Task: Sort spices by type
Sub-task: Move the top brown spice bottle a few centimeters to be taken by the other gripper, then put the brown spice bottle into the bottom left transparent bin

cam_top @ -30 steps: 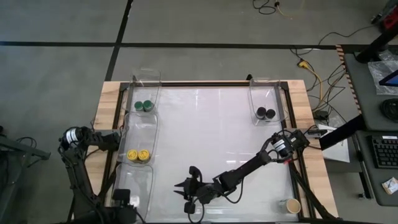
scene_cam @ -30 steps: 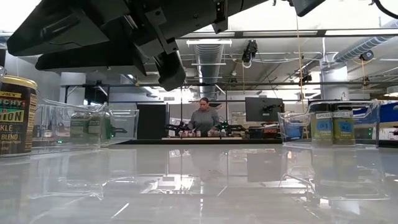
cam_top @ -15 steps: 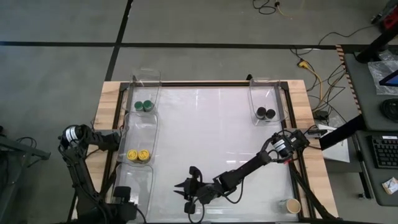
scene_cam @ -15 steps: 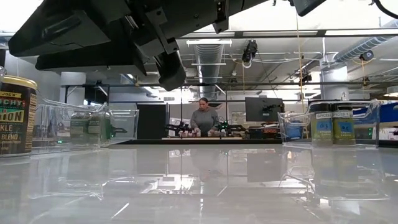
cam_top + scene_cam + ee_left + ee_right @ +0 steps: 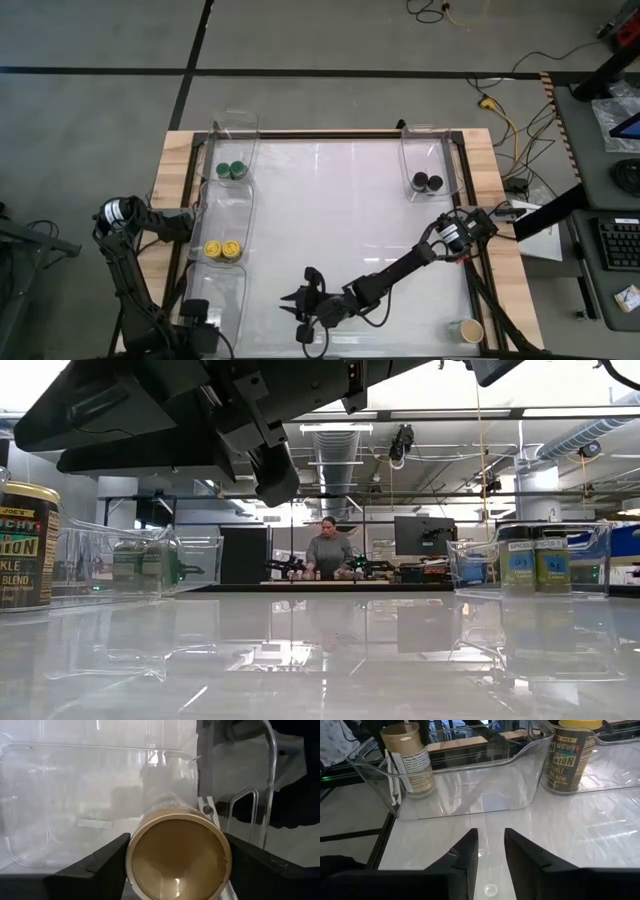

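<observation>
Your left gripper (image 5: 177,870) grips a tan-lidded spice jar (image 5: 177,857) just short of the clear bin (image 5: 75,805), so carry it over the near wall before letting go, while your right gripper (image 5: 487,852) waits slightly open and empty; from overhead the jar itself is too small to make out.

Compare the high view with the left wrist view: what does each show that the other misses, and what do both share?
Only the high view shows the green-lidded jars, the yellow-lidded jars, the black-lidded jars and the right gripper over the table's near edge. Only the left wrist view shows the tan-lidded jar gripped between the left gripper's fingers. Both show the clear bin at the near left corner.
</observation>
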Controlling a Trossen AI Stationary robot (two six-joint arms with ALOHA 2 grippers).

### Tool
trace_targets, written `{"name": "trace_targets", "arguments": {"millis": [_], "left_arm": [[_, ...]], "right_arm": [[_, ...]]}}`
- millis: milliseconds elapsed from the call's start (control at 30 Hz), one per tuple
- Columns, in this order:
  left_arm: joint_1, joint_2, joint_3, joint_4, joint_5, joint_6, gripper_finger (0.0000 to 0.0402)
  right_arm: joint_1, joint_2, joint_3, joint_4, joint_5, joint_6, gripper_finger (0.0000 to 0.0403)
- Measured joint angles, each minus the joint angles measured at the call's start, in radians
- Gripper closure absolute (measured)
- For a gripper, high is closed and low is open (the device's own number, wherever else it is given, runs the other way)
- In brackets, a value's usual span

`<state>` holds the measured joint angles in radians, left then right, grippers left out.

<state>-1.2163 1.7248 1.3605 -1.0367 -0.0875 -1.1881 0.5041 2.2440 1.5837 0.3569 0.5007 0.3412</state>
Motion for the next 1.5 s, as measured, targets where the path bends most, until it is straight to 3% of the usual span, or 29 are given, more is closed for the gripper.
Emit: {"name": "trace_targets", "arguments": {"millis": [567, 933, 1500], "left_arm": [[-0.002, 0.006, 0.024, -0.019, 0.005, -0.008, 0.0138], [-0.002, 0.006, 0.030, 0.002, 0.020, -0.010, 0.0090], [-0.001, 0.006, 0.092, -0.088, -0.004, -0.027, 0.0086]], "right_arm": [[0.000, 0.000, 0.000, 0.000, 0.000, -0.004, 0.0298], [0.000, 0.000, 0.000, 0.000, 0.000, -0.013, 0.0288], [0.000, 0.000, 0.000, 0.000, -0.001, -0.010, 0.0289]]}}
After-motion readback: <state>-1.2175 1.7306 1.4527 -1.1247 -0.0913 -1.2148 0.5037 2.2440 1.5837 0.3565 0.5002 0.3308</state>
